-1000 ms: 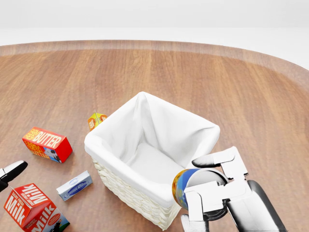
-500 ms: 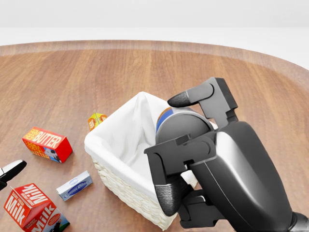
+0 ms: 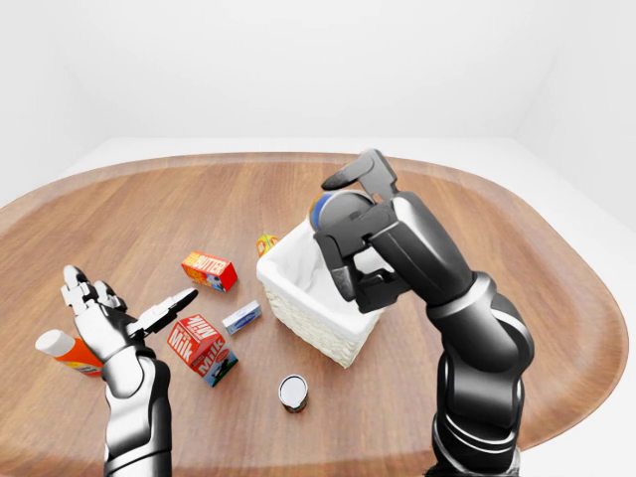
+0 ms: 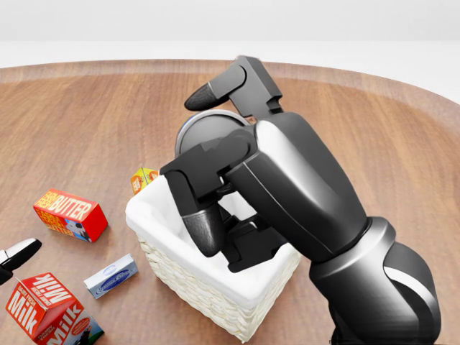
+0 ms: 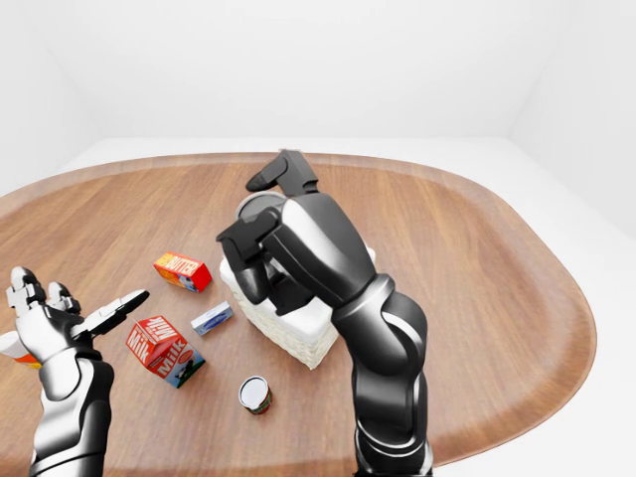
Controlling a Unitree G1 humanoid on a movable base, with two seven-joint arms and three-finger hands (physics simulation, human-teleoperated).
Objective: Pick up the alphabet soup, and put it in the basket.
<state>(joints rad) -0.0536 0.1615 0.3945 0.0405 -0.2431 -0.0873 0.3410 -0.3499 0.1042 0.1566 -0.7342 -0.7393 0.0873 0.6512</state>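
Over the last second I've carried the right hand (image 3: 350, 227) up from the basket's near rim at about five o'clock in the head view to above the liner, toward eleven o'clock of the basket (image 4: 215, 302); the base and the boxes on the table have not shifted. The alphabet soup (image 3: 328, 206) is in that hand, lying on its side with its grey end showing between the thumb above and the two fingers (image 4: 201, 223) curled beneath it, so the hand is closed around the can and not touching the basket as far as I can tell. In the left-eye view the can sits over the far edge of the white liner rather than over the middle, and that is my worry: if I let go here it could strike the rim at twelve o'clock and roll out onto the table (image 3: 517, 258), or tip the light wicker basket. I also can't see the basket floor in the head view because my own forearm covers it, so I'd be judging the drop blind from that camera. The left hand (image 3: 104, 323) hangs at eight o'clock with its fingers spread, holding nothing, just beside the milk carton (image 3: 199, 346).
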